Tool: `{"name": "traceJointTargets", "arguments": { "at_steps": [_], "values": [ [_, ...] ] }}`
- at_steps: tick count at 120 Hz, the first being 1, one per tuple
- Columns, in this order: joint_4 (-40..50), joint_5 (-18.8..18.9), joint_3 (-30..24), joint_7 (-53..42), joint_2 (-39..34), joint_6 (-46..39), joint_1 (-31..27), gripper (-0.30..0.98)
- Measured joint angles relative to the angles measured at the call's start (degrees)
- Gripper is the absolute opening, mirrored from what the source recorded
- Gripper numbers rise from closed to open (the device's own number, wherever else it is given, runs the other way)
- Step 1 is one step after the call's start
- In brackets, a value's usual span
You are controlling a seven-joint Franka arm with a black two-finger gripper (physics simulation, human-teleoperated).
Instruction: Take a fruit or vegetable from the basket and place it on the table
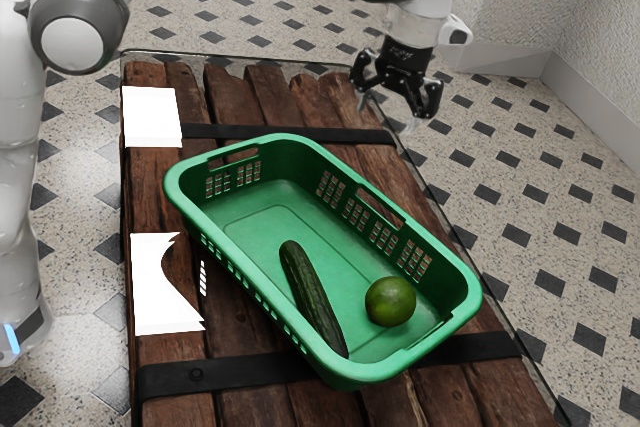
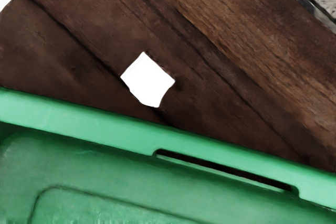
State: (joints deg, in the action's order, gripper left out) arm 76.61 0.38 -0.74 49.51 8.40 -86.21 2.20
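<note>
1. The robot's gripper (image 1: 388, 113) is up in the air, and its two fingers are wide apart with nothing between them
2. A long, dark green cucumber (image 1: 312, 295) is lying in the green basket (image 1: 285, 139)
3. A round green lime (image 1: 390, 302) is in the basket too, near the cucumber but not touching it
4. The gripper is well apart from both of them, and they are at the other end of the basket
5. The basket sits on the table (image 1: 160, 197), which is made of brown wood boards with black bands (image 1: 240, 373) across them
6. Bright white patches (image 1: 153, 117) show on the boards, at the exterior view's left of the basket
7. The wrist view looks down on the basket's rim, with a long slot (image 2: 226, 170) in its side, and a small white patch (image 2: 148, 80) on the wood close by
</note>
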Motion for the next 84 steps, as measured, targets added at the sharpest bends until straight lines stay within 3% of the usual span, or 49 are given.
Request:
{"name": "traceJointTargets", "arguments": {
  "at_steps": [18,34,62,69,84],
  "values": [
    [-0.97,0.05,-0.73,19.28,0.11,0.52,-0.28,0.69],
    [-3.43,-0.09,-1.86,21.21,1.64,0.38,-0.28,0.69],
    [-2.7,-2.97,-1.8,-0.09,8.78,0.32,1.98,0.69],
    [2.76,-3.03,-1.66,-6.49,5.96,-1.36,3.04,0.69],
    [12.8,-3.54,-1.66,-18.2,0.24,-6.2,11.08,0.68]
  ]
}}
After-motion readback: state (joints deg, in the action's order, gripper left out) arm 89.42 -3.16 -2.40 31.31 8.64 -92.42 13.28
